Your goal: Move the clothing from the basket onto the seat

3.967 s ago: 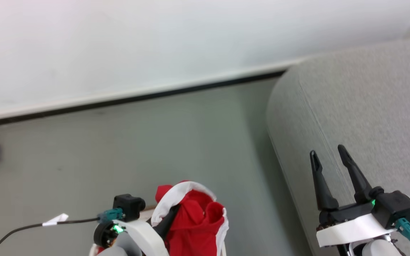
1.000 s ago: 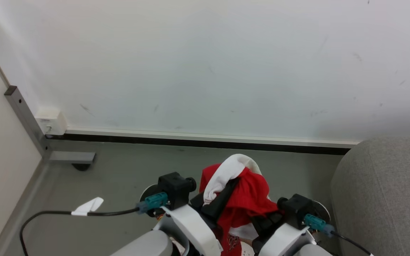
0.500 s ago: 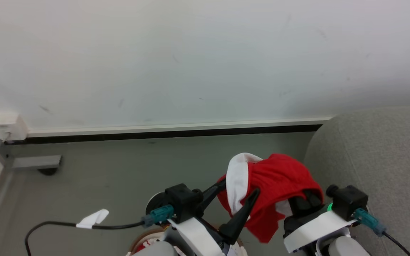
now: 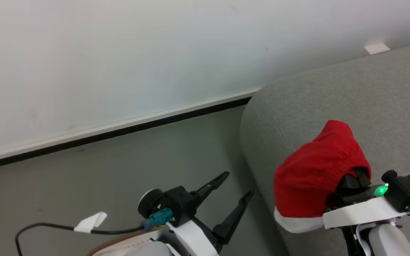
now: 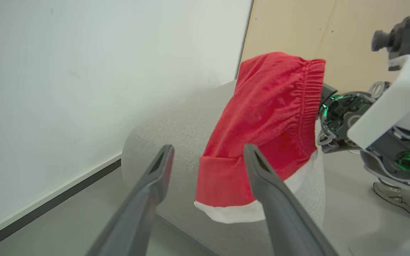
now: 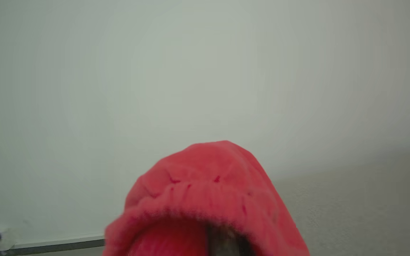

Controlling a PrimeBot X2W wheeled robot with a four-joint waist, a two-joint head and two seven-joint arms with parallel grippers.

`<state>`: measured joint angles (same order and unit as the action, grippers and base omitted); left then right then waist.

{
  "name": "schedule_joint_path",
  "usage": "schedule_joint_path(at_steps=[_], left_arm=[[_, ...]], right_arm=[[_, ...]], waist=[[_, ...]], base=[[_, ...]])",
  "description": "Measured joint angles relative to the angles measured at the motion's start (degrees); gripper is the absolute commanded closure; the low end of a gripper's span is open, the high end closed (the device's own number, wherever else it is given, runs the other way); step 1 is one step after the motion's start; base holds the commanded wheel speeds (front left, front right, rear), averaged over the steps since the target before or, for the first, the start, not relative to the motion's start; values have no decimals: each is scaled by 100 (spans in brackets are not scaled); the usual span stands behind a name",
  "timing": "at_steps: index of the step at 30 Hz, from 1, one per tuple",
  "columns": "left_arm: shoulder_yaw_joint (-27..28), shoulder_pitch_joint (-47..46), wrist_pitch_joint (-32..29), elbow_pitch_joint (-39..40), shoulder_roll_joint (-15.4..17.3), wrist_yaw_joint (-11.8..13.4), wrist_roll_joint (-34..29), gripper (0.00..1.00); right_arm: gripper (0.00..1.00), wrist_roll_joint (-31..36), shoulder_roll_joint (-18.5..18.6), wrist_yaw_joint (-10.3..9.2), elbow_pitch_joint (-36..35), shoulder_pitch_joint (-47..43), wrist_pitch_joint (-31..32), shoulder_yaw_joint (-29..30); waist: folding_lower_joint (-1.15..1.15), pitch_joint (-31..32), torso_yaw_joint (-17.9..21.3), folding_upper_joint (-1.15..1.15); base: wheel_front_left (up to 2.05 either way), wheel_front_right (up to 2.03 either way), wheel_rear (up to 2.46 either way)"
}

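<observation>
A red piece of clothing (image 4: 315, 170) with a white hem band is draped over my right gripper (image 4: 356, 179), which is shut on it; the fabric hides the fingertips. It hangs over the rounded edge of the light grey seat (image 4: 333, 99). My left gripper (image 4: 238, 183) stands open and empty over the floor, left of the seat. The left wrist view has the clothing (image 5: 269, 117) beyond the open left gripper (image 5: 208, 151), in front of the seat (image 5: 176, 128). Red clothing (image 6: 205, 185) covers the lower middle of the right wrist view. A strip of the basket's brown rim (image 4: 100, 249) shows at the bottom edge.
A white wall with a dark baseboard (image 4: 119, 129) runs behind the grey floor (image 4: 119, 170). A black cable with a white tag (image 4: 87, 222) trails from my left wrist. A beige panel (image 5: 297, 28) stands behind the seat.
My left gripper has opened and let go of the clothing. The right gripper has carried it to the right, over the seat's edge. The head camera has turned right.
</observation>
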<state>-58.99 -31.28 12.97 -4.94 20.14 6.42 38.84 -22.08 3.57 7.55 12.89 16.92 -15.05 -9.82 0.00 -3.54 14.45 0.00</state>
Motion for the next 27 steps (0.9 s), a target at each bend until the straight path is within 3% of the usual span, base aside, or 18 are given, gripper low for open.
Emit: schedule_joint_path(at_steps=[7,12,18,27], left_arm=[[-48,-61,14,-48,90,57,-169,0],[-45,-114,-36,-115,92,67,-168,0],[-25,-214,-186,-178,168,43,-133,0],[11,-530,-337,-23,271,-9,-157,0]], right_arm=[[100,126,171,0,-250,-93,24,40],[100,124,209,0,-350,-112,70,36],[100,127,359,0,-446,126,149,14],[100,54,962,0,-671,1534,702,441]], waist=[[0,-105,687,0],[0,-192,940,0],[0,-293,916,0],[0,-795,647,0]], base=[[0,0,0],[0,0,0],[0,0,0],[0,0,0]])
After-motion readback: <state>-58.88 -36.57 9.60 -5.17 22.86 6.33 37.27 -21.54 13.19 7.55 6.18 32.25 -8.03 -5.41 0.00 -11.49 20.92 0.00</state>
